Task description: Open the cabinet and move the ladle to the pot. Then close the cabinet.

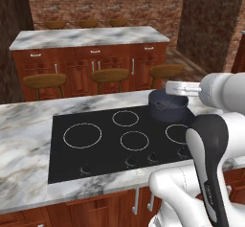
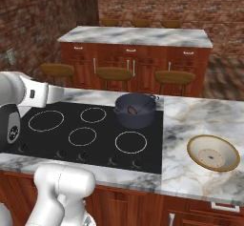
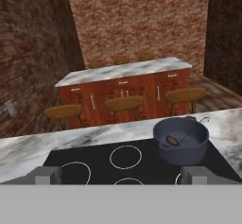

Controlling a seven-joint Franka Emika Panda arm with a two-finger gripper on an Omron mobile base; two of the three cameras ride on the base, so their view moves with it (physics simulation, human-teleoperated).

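The dark blue-grey pot [image 1: 170, 115] [image 2: 135, 120] [image 3: 184, 154] stands at the back right corner of the black cooktop. The ladle [image 1: 160, 106] [image 2: 132, 110] [image 3: 173, 141] lies inside it, with its thin handle leaning on the rim. My gripper [image 3: 122, 176] is open and holds nothing. It hovers above the near side of the cooktop, facing the pot and the island, well back from the pot. The cabinet is out of view.
A shallow beige bowl [image 2: 213, 152] sits on the marble counter right of the cooktop [image 1: 110, 140] [image 2: 90, 129]. Beyond the counter, three wooden stools [image 2: 114, 72] stand before a marble-topped island [image 2: 136, 36]. Brick walls close the room.
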